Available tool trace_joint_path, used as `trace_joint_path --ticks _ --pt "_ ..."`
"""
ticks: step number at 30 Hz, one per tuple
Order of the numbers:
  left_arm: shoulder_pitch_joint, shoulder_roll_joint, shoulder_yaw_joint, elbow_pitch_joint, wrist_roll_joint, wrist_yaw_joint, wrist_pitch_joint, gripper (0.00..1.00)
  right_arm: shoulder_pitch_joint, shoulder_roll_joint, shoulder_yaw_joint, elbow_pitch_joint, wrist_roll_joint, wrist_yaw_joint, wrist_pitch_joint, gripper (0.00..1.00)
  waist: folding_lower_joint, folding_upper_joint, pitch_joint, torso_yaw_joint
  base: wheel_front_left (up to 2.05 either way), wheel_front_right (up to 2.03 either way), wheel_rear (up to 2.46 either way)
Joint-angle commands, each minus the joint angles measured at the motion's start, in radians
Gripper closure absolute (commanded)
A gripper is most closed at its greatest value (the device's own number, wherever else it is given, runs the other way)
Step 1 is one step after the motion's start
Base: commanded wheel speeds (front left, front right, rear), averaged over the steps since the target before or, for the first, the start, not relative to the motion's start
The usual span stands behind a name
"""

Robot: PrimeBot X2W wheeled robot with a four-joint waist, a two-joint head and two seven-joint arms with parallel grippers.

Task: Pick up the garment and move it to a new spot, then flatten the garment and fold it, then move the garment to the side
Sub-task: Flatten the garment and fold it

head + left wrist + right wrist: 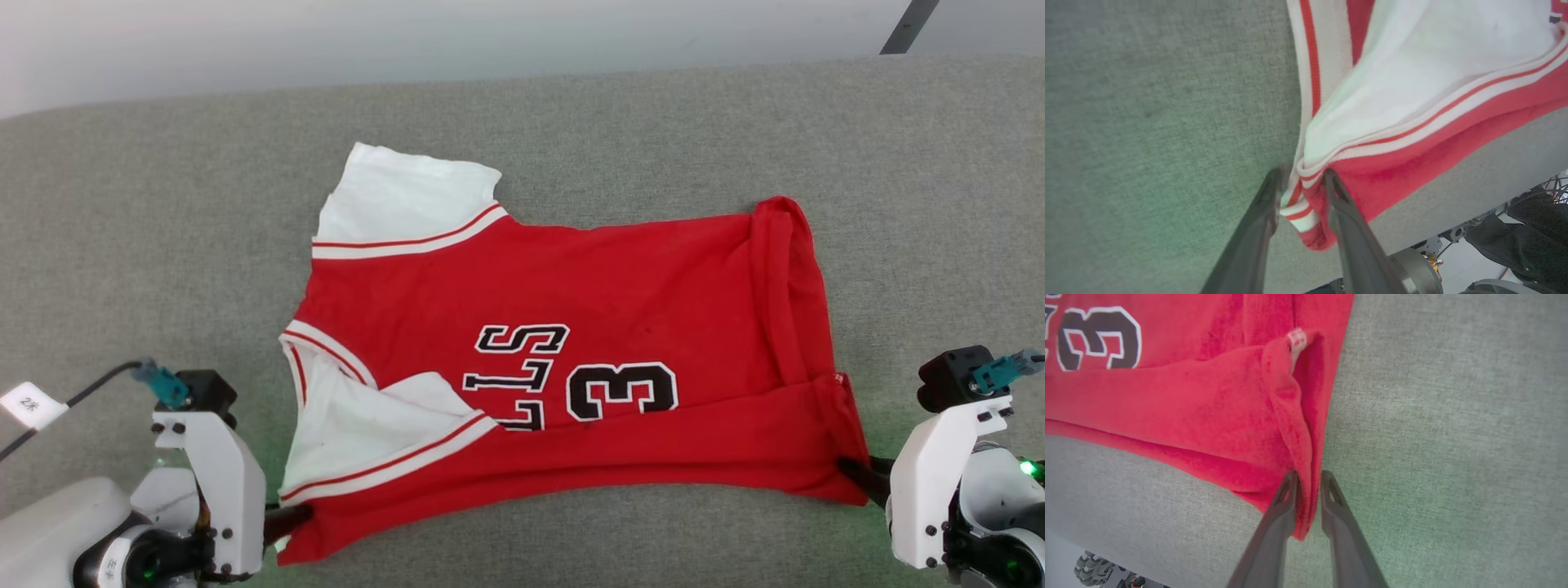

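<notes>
Red with white sleeves, the garment (620, 278) lies sideways near the middle of the grey fabric tabletop (147, 245), collar end toward the robot's left and hem toward its right. The far sleeve (404, 200) is spread flat. The near sleeve (359, 425) is turned in over the chest, and the near long edge is folded up over the front (it covers part of the black lettering, leaving a 3 (620, 390) in plain sight).

The left gripper (287, 516) sits at the near left corner. In its wrist view the jaws straddle the striped trim and red cloth bunched there, opening around the garment (1412, 163). The right gripper (856, 472) is at the near right corner. Its jaws are opening around a thin fold of the red hem (1306, 465), close to the tabletop's front edge.
</notes>
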Motion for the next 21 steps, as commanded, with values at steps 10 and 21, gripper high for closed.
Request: trace_joint_path --ticks 10,21 --pt "-0.031 0.030 -0.001 -0.014 0.051 0.004 0.006 0.00 -0.017 -0.017 0.020 -0.024 0.006 -0.001 -0.042 0.00 0.0000 -0.0001 -0.021 -0.011 0.00 0.00 0.00" --pt "-0.153 0.052 0.061 -0.036 0.146 0.001 -0.050 0.00 -0.025 -0.038 0.023 -0.154 -0.014 -0.001 -0.276 0.00 0.0000 -0.0001 -0.020 -0.062 0.00 0.00 0.00"
